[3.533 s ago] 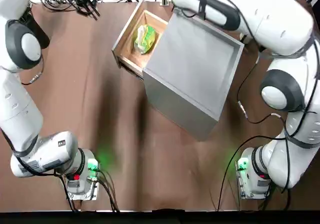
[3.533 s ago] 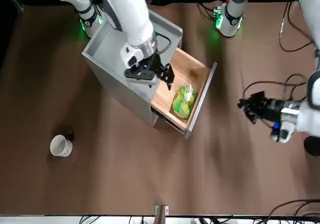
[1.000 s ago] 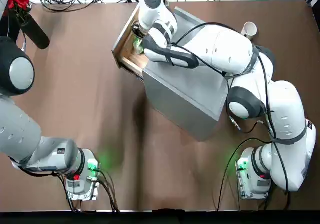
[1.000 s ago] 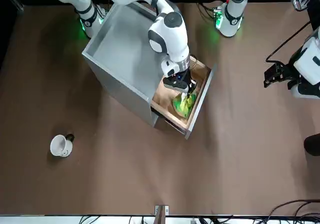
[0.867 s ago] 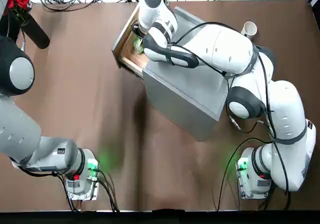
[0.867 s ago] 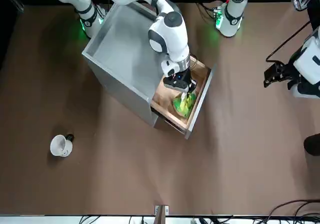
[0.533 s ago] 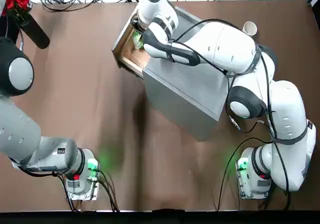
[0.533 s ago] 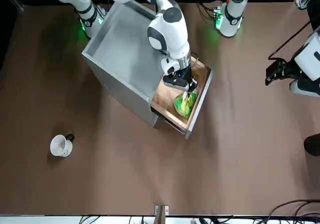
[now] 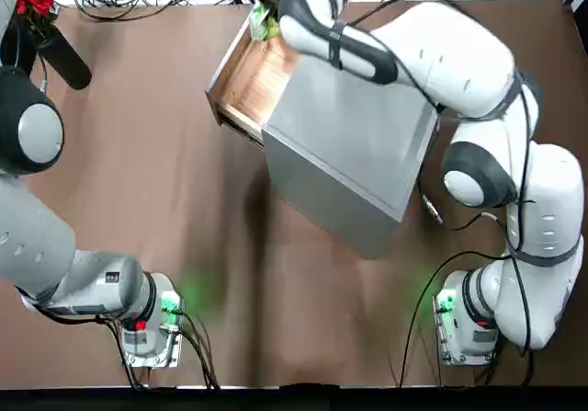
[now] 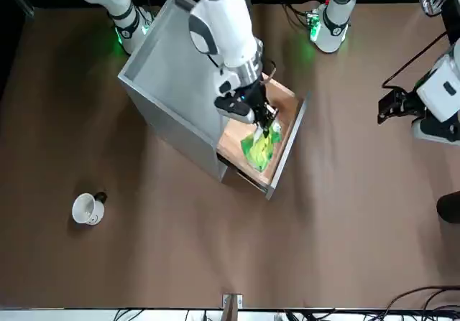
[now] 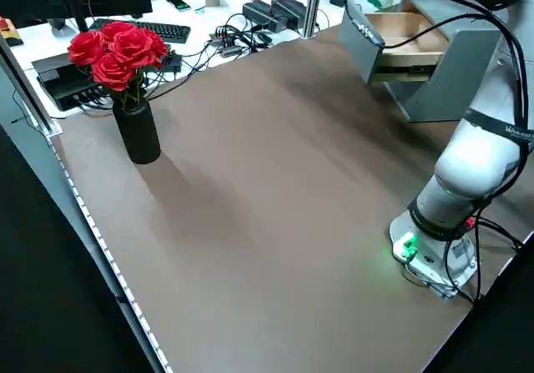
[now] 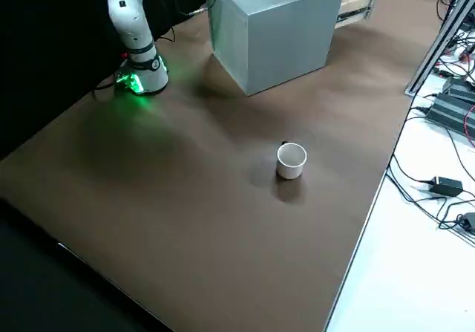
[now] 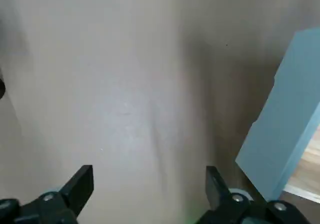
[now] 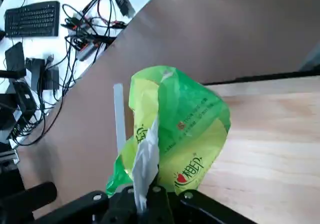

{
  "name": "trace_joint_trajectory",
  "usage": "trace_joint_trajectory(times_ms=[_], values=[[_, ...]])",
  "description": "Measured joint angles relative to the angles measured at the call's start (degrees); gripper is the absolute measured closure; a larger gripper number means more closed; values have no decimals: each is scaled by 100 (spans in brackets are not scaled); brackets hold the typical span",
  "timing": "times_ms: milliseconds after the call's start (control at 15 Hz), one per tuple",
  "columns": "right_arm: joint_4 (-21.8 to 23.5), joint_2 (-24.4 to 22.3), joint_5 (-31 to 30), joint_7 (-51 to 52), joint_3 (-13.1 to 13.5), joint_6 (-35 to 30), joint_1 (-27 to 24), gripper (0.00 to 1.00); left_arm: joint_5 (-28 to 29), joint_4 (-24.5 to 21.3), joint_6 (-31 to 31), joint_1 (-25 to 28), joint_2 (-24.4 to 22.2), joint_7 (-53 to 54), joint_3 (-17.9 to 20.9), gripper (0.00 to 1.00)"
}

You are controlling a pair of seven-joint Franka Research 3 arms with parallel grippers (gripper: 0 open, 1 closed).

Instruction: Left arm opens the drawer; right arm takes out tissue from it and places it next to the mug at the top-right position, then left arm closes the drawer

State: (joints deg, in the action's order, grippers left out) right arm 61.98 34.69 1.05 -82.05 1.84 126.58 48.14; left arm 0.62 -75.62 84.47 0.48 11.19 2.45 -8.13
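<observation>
Tissue (image 10: 256, 146) hangs above the open drawer (image 10: 286, 147), pinched by the right gripper (image 10: 264, 123), while the left gripper (image 13: 145, 186), fingers spread, hovers away from the cabinet (image 10: 172, 84).

Overhead and front views both frame the drawer (image 9: 246, 78).

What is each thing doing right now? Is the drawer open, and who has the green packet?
drawer: pulled open, nothing left inside.
tissue: lifted above the drawer, pinched by the right gripper.
right gripper: jaws shut on the tissue.
left gripper: jaws open, holding nothing, off to the side.
mug: upright on the table, on its own.
cabinet: standing on the table.
</observation>
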Motion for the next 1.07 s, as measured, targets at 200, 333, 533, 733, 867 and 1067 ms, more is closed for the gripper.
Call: trace_joint_trajectory(times_ms=[200,333,533,733,867,1067], values=[[-3,-300,65,8,7,-140,-288,98,0,-62,1,3,191,-36,4,15],[0,-443,72,51,11,-161,-510,98,0,-125,3,17,318,-182,9,37],[1,-598,76,379,17,-361,-849,98,-10,-242,3,30,565,-766,12,63],[10,-624,183,1273,15,-1008,-1260,98,-499,-308,32,26,859,-1759,12,91],[13,-626,278,1987,16,-1534,-1546,98,-740,-316,88,-17,1056,-2562,4,99],[12,-648,528,3115,22,-2276,-2055,98,-1513,-319,119,-42,1319,-3397,3,99]])
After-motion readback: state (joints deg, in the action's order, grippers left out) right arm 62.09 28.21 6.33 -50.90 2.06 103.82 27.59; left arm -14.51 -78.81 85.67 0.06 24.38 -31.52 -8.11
